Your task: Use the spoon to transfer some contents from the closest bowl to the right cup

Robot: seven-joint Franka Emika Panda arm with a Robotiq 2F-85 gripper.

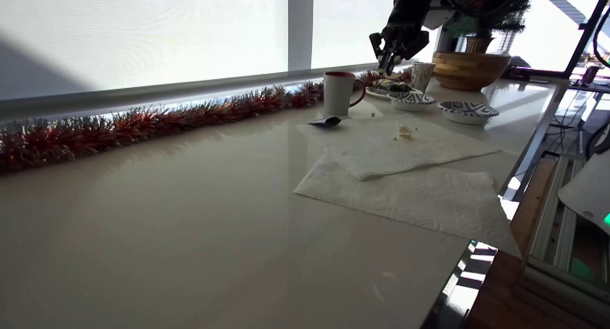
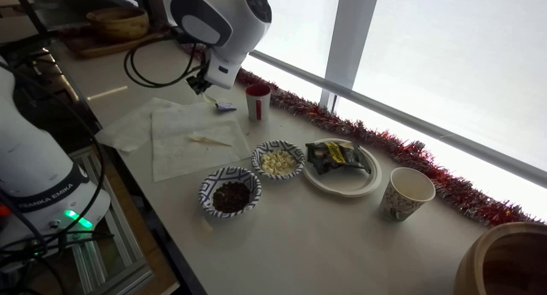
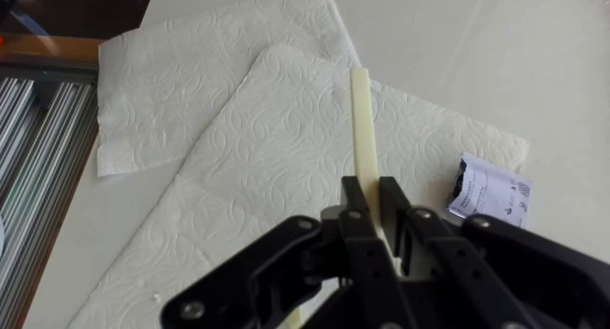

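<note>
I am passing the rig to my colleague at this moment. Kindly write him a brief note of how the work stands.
Gripper: shut on a pale utensil, likely the spoon, raised above the table.
Closest bowl: on the table, with dark contents inside.
Patterned paper cup: upright, likely the right cup.
Other utensil: on the paper towel.
Done: utensil gripped; I cannot see whether the cup holds anything.
Left: probably scoop from that bowl, then tip into the cup.
</note>
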